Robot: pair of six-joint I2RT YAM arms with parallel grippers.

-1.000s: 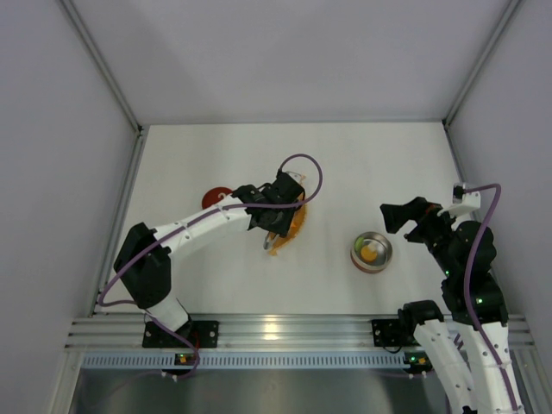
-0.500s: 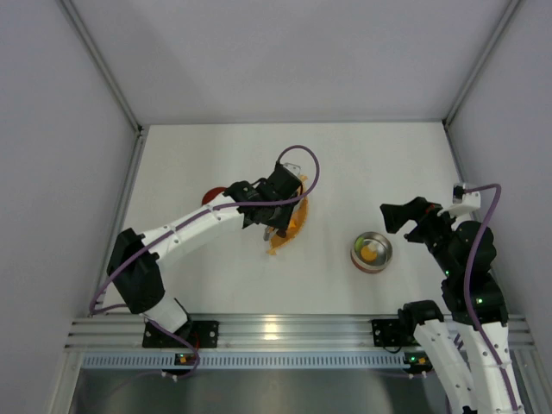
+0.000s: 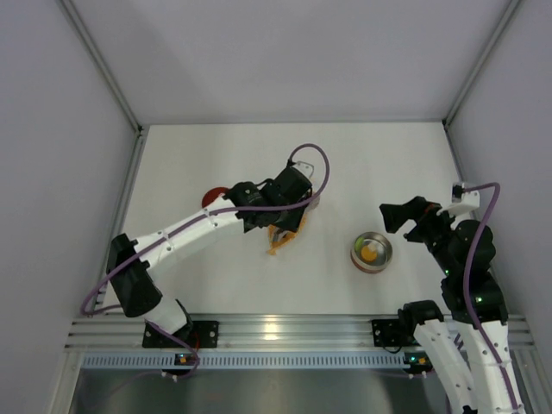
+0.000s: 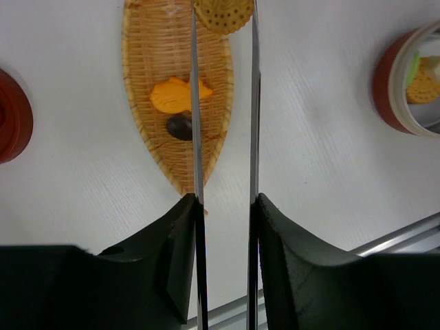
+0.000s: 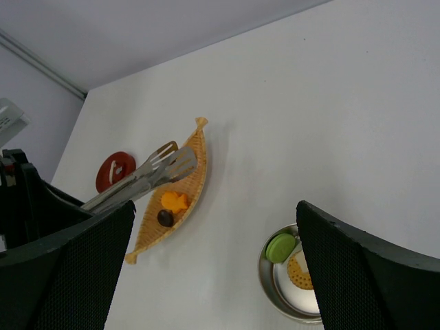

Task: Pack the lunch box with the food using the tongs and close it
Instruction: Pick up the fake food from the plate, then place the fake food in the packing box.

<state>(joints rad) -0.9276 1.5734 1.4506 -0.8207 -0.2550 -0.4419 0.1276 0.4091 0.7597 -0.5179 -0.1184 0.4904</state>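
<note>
Over the last second the left arm reaches further out. Its left claw [image 4: 224,203] shifts from above the middle of the tray [image 4: 137,82] towards the tray's far end and a little towards the right edge of the worktop [image 3: 224,155]. The claw is partly closed, with both fingers pressing the two arms of the tongs [image 4: 194,137] together. The tips of the tongs pinch a round yellow biscuit [image 4: 223,14], which hangs over the far tip of the tray.

By the look of it the pick is done and the carry is beginning. The next stretch runs rightwards to the lunch box [image 3: 371,250], which stands apart from the tray, nearer the right edge of the worktop and closer to the front.

The lunch box has not moved. It is open and holds a green piece [image 5: 280,247] and a second yellow biscuit [image 5: 300,269].

An orange fish-shaped piece [image 4: 177,95] and a dark piece [image 4: 180,126] lie on the tray, so more trips seem needed.

The lid [image 3: 214,197] rests on the worktop on the left side of the tray, and closing is not yet done.

The right claw [image 5: 215,220] has stayed put. It is spread wide and empty, hovering just right of the lunch box.
</note>
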